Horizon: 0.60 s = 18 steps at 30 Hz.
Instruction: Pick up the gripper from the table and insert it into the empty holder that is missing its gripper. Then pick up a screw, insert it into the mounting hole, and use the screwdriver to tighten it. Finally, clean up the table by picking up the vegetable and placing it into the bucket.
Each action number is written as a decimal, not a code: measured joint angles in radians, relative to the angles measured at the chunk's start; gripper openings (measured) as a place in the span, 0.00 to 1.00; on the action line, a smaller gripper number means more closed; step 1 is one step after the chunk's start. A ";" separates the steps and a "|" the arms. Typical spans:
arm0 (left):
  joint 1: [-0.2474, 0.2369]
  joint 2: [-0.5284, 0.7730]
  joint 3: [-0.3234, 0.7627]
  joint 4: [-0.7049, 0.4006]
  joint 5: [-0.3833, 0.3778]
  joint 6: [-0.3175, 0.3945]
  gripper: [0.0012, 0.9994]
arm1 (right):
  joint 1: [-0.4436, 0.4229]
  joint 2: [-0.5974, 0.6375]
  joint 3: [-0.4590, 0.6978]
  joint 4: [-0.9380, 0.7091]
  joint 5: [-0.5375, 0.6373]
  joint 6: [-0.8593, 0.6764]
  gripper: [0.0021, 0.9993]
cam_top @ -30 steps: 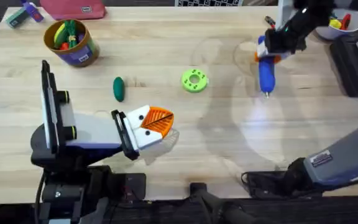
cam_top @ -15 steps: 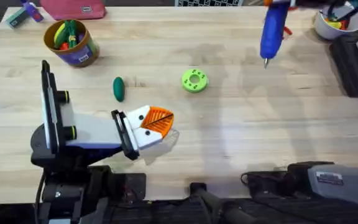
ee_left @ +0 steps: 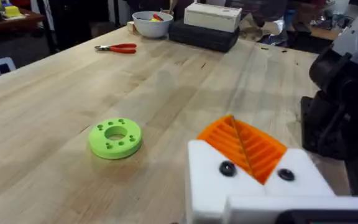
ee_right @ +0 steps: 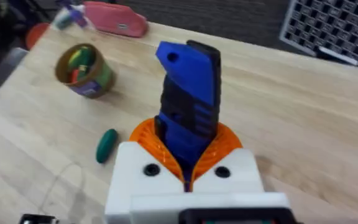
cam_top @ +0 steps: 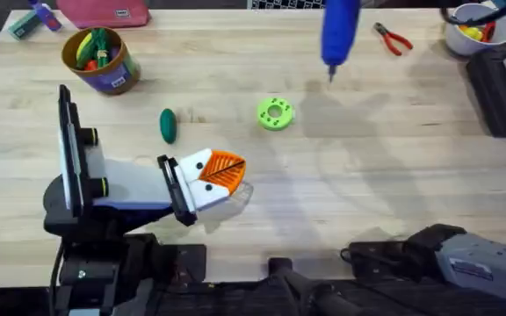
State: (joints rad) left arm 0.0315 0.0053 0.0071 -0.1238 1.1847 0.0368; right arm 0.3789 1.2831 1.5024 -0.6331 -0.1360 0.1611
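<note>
The blue screwdriver (cam_top: 339, 31) hangs above the far middle of the table, its bit (cam_top: 330, 75) pointing down toward the near side. My right gripper (ee_right: 188, 142) is shut on it, orange pads (ee_right: 148, 138) clamping its body. My left gripper (cam_top: 220, 175) rests low at the near left, its two orange tips pressed together and shut on nothing. The dark green vegetable (cam_top: 168, 125) lies just beyond it. At the far left stands the yellow-brown bucket (cam_top: 121, 70), holding toy items. The loose gripper, the empty holder and a screw are out of view.
A lime-green ring with holes (cam_top: 276, 113) lies mid-table, between the left gripper and the screwdriver. Red-handled pliers (cam_top: 393, 38) and a white bowl (cam_top: 477, 26) sit at the far right beside a dark box (cam_top: 497, 92). A pink pouch (cam_top: 104, 10) lies along the far edge.
The right gripper has lifted the screwdriver off the right side of the table and carried it farther back and to the left. The left arm has not moved.
</note>
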 joint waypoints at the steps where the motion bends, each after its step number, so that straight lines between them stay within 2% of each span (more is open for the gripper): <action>1: 0.000 0.000 0.000 0.000 0.000 0.000 0.01 | 0.019 0.000 0.000 0.011 0.001 0.004 0.02; 10: 0.000 0.000 0.000 0.000 0.000 0.000 0.01 | 0.146 -0.001 -0.035 0.180 0.002 0.038 0.02; 18: 0.000 0.000 0.000 0.000 0.000 0.000 0.01 | 0.182 -0.036 -0.248 0.409 0.004 0.121 0.02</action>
State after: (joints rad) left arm 0.0315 0.0051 0.0071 -0.1238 1.1847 0.0368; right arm 0.5610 1.2470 1.2544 -0.2238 -0.1319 0.2819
